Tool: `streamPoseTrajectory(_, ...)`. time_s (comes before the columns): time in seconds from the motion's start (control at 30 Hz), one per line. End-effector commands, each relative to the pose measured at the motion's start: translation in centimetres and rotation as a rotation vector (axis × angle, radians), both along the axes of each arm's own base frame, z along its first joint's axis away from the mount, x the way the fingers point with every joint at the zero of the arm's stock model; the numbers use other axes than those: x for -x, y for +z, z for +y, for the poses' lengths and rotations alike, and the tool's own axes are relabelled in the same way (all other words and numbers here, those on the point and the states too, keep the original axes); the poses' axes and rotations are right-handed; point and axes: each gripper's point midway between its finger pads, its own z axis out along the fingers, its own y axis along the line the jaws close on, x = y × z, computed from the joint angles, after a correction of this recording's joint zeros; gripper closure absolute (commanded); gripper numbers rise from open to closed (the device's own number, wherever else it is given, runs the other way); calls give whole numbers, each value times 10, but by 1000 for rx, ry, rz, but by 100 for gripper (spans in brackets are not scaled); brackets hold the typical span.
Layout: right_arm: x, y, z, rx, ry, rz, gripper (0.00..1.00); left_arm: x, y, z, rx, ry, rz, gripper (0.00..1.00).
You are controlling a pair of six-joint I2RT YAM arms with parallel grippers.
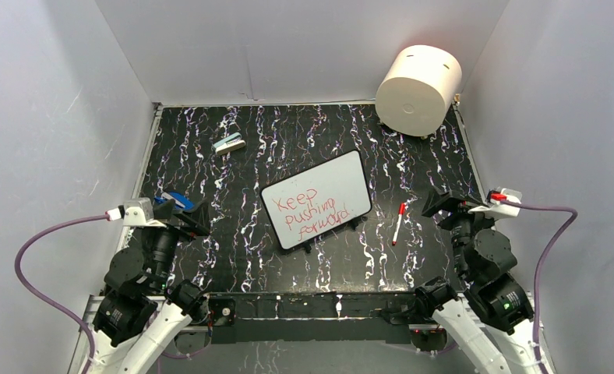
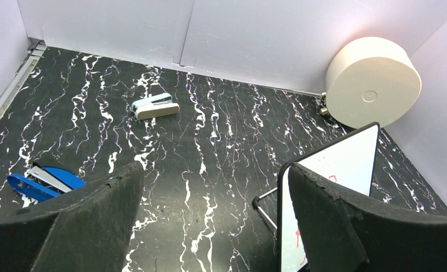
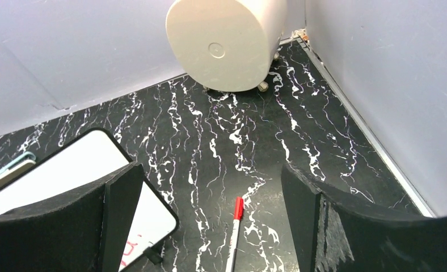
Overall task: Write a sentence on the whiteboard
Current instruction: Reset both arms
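Sentence (image 1: pixel 313 209) looks finished on whiteboard (image 1: pixel 316 200), marker (image 1: pixel 398 223) on bench (image 1: pixel 234 257); your left fingers (image 2: pixel 91 221), right fingers (image 3: pixel 351 226) wide open, empty: park arms next.

Smooth, glossy whiteboard (image 1: pixel 341 176) — matt, marble-patterned table (image 1: pixel 234 261).

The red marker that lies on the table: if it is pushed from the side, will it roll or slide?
It would probably roll: the marker is a slim round stick lying flat on the table. It looks stiff and light, so a small push may send it away.
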Motion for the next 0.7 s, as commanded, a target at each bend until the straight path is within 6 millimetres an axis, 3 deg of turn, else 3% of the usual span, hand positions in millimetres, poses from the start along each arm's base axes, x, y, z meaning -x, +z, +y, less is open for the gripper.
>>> streamPoseTrajectory(0.0,1,10,2,63,40,-92,1,1,9,2,6,1,-52,6)
streamPoseTrajectory(0.67,-1,2,6,76,57,-73,1,2,8,-3,-4,-27,-93,6)
